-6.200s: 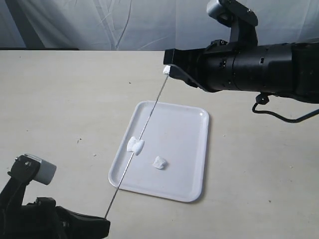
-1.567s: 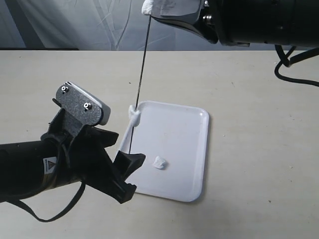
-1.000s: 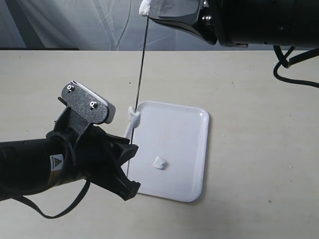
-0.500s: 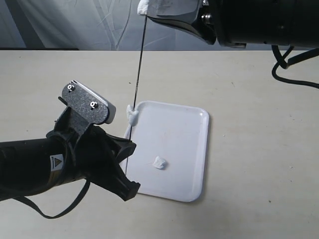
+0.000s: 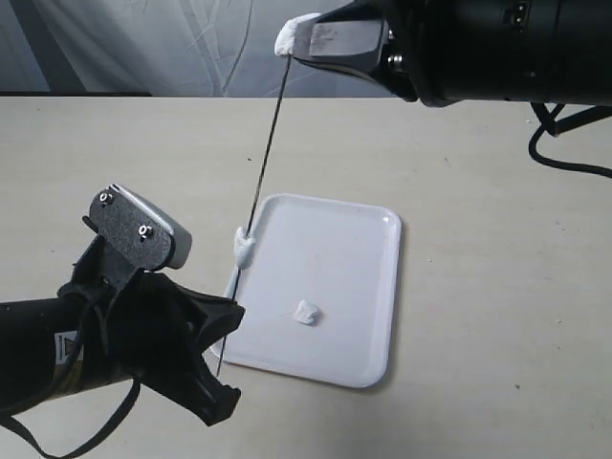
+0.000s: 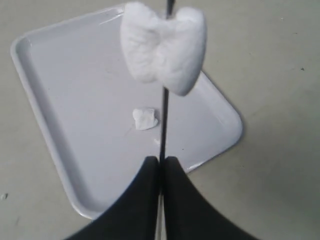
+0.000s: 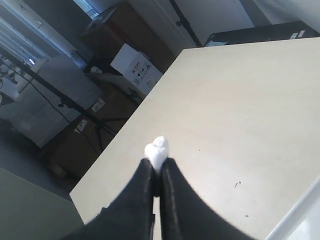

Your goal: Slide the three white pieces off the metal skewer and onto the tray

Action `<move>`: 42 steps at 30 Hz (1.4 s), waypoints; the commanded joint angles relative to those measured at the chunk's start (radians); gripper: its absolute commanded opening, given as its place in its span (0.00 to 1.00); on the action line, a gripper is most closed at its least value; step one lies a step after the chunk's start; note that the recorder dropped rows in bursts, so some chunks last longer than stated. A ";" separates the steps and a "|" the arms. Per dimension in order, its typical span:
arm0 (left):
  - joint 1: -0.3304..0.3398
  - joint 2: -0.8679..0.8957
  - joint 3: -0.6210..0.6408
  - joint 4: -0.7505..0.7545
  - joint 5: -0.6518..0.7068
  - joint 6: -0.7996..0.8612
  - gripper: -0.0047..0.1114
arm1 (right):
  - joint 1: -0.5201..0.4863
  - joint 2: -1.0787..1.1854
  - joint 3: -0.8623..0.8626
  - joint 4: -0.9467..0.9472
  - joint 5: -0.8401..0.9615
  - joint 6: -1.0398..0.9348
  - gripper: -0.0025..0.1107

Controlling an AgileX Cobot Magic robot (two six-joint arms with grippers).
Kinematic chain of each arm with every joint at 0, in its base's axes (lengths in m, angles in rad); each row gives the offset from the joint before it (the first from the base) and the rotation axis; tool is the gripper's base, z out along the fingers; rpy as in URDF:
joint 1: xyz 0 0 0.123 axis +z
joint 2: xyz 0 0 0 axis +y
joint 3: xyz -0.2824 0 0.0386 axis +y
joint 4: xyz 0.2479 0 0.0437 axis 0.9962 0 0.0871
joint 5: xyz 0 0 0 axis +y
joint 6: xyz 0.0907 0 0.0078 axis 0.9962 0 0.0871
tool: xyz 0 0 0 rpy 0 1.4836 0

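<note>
The metal skewer point(image 5: 266, 149) stands steeply tilted over the tray's point(image 5: 346, 247) left edge. My right gripper point(image 5: 304, 38) is shut on the white piece point(image 5: 286, 40) at the skewer's top end; the right wrist view shows that piece point(image 7: 157, 148) pinched between the jaws point(image 7: 157, 162). A second white piece point(image 5: 244, 248) sits partway down the rod and fills the top of the left wrist view point(image 6: 163, 47). My left gripper point(image 5: 226, 346) is shut on the skewer point(image 6: 164, 120) below that piece point(image 6: 161, 161). A third white piece point(image 5: 305, 312) lies loose on the tray point(image 6: 75, 100).
The tray lies on a plain beige tabletop point(image 5: 478, 287). A grey cloth backdrop point(image 5: 143, 48) hangs behind the table's far edge. The right arm's black cable point(image 5: 574, 163) trails over the table at the right.
My left gripper has opened and shut again on the skewer and risen, lifting the rod's lower end. The threaded piece has moved higher and left. The right gripper has risen and shifted left.
</note>
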 commanded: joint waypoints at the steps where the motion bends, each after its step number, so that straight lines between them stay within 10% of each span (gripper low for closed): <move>1: -0.003 -0.001 0.019 -0.063 -0.089 -0.005 0.04 | -0.002 -0.007 -0.008 0.027 -0.078 -0.007 0.02; 17: -0.003 -0.001 0.091 -0.082 -0.194 -0.027 0.04 | -0.002 -0.003 -0.008 0.022 -0.299 -0.062 0.02; 42: -0.003 -0.134 0.103 -0.148 0.159 0.060 0.04 | -0.002 0.493 0.127 -0.041 -0.161 -0.049 0.02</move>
